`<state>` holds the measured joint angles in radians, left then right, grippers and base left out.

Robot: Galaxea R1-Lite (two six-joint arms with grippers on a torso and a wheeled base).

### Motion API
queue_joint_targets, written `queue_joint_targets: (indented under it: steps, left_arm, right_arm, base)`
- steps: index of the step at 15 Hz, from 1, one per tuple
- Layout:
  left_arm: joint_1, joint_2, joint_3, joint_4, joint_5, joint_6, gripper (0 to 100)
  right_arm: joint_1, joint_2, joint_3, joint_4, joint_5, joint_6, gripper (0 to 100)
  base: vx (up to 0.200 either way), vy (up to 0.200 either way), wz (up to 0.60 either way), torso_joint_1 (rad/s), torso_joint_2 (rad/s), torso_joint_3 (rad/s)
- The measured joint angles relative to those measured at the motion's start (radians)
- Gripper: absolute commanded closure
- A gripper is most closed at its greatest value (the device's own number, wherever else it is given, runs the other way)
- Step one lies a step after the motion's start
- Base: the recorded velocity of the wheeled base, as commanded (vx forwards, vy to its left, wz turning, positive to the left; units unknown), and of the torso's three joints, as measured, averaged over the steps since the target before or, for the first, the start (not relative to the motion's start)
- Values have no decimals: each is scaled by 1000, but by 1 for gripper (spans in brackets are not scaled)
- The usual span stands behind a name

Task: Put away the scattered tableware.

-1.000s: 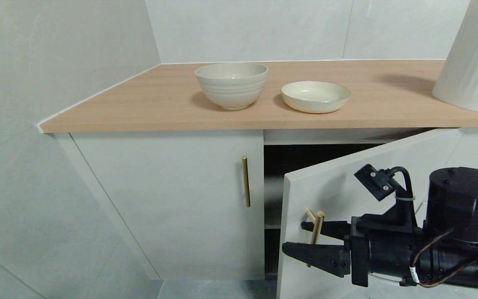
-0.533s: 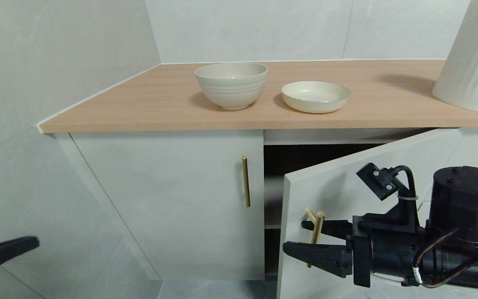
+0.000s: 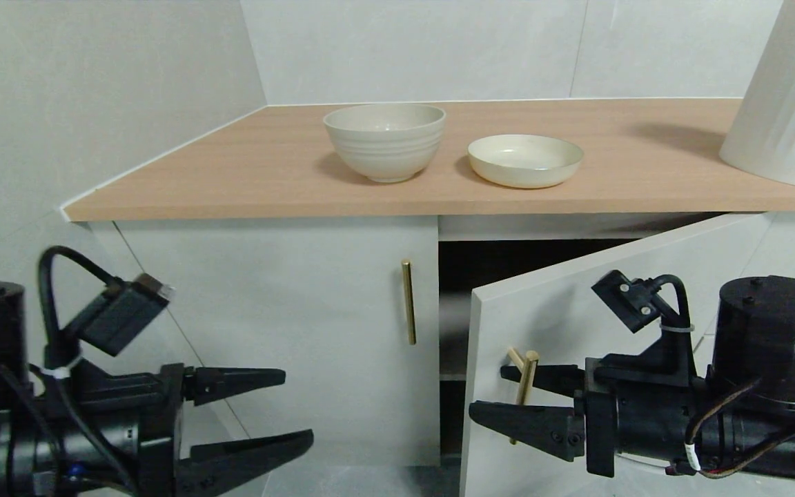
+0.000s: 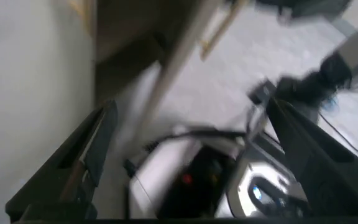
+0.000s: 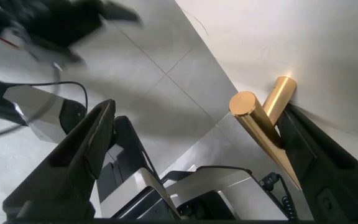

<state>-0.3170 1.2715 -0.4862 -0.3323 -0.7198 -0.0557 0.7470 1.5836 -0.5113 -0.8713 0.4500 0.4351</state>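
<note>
A deep cream bowl (image 3: 385, 141) and a shallow cream dish (image 3: 525, 160) stand side by side on the wooden counter (image 3: 232, 179). Below them the right cabinet door (image 3: 618, 276) hangs ajar. My right gripper (image 3: 516, 400) is open, its fingers on either side of that door's brass handle (image 3: 526, 383). In the right wrist view the handle (image 5: 258, 119) lies close to one finger (image 5: 328, 168) of the gripper (image 5: 204, 146). My left gripper (image 3: 294, 407) is open and empty, low in front of the shut left door (image 3: 287, 331); it also appears in the blurred left wrist view (image 4: 191, 130).
The left door's brass handle (image 3: 408, 301) stands vertical beside the dark cabinet opening (image 3: 494, 262). A tall white ribbed object (image 3: 791, 96) occupies the counter's right end. Tiled walls close off the left side and the back.
My left arm has come up into view from the lower left, with its gripper open. The right gripper, door, bowl and dish have barely moved.
</note>
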Motion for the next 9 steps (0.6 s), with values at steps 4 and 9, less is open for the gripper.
queue_joint_targets:
  steps: [4, 9]
  left_arm:
    - [-30, 73, 28, -13, 1, -4, 100]
    - [-33, 113, 5, -63, 113, -73, 100]
  right_arm:
    - [0, 7, 0, -2, 0, -1, 0]
    - [0, 12, 0, 0, -1, -1, 0]
  base:
    - [0, 0, 0, 0, 0, 0]
    - [0, 0, 0, 0, 0, 0]
